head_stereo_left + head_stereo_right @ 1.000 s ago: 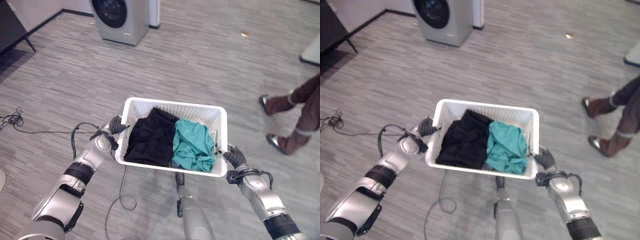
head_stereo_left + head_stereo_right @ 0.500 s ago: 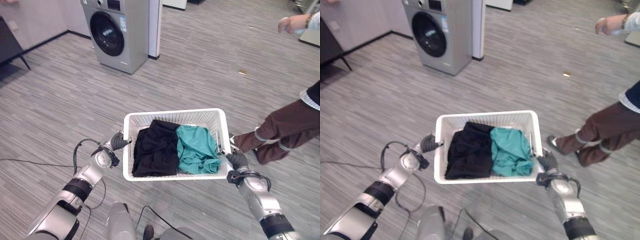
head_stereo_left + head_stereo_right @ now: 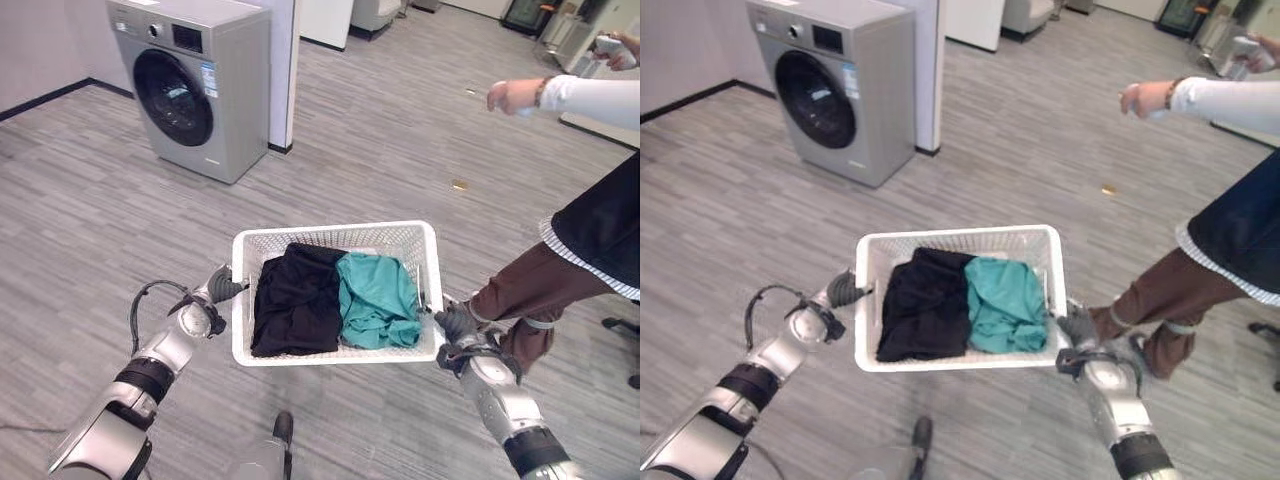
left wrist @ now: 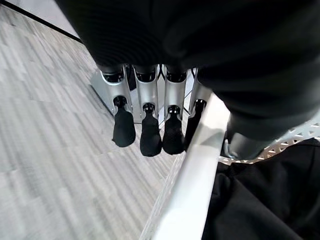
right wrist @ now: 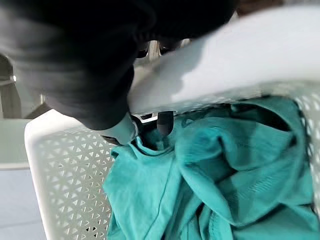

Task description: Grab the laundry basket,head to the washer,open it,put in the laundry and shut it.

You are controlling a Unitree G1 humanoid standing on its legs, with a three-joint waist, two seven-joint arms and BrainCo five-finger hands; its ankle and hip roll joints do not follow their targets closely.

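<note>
White perforated plastic laundry basket: your left hand and right hand are clamping curled fingers on its side rims.

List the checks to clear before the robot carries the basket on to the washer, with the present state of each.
1. Left hand hooked on the laundry basket rim: ok, fingers curl under it.
2. Right hand gripping the opposite rim: ok.
3. Black garment and teal garment inside the basket: ok.
4. Basket level: ok, roughly.
5. Floor toward the washer: ok.
6. Washer door open: not ok, shut.
7. Person at a safe distance: not ok, their leg is right beside the right hand.
</note>
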